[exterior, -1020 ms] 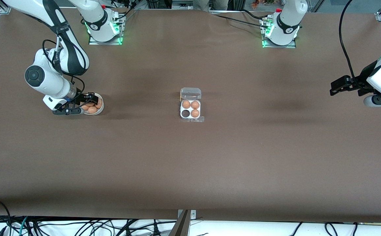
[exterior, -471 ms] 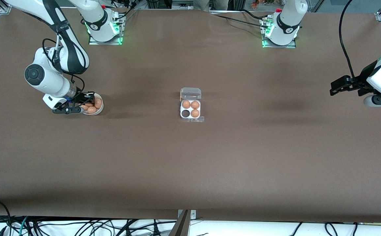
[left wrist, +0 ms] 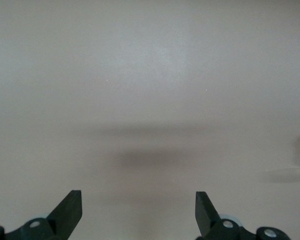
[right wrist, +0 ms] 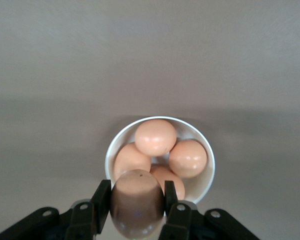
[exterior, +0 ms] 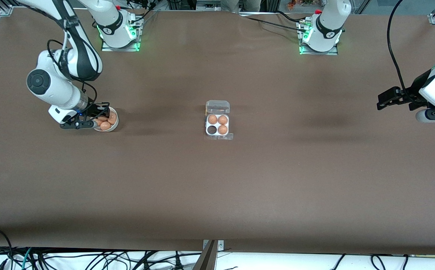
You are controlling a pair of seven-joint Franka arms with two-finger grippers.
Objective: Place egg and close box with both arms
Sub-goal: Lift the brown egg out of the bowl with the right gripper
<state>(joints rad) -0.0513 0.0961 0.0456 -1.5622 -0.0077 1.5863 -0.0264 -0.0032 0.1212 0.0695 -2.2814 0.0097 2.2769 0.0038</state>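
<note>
The box (exterior: 217,125) lies at the table's middle with its clear lid (exterior: 217,107) swung open. Three brown eggs fill its cells, and one cell (exterior: 212,129) is empty. My right gripper (exterior: 96,120) hangs just over the white bowl (exterior: 113,126) at the right arm's end of the table. In the right wrist view that gripper (right wrist: 136,196) is shut on a brown egg (right wrist: 136,202), raised a little above the bowl's rim (right wrist: 210,172). My left gripper (exterior: 384,101) waits open over bare table at the left arm's end, nothing between its fingers (left wrist: 70,207).
Several more eggs (right wrist: 155,136) lie in the bowl. Brown table surface (exterior: 217,187) spreads around the box. Both arm bases (exterior: 118,33) stand along the edge farthest from the front camera. Cables (exterior: 90,258) trail along the edge nearest it.
My right gripper has shut on an egg in the bowl and risen slightly with it. The left arm and the box have not moved.
</note>
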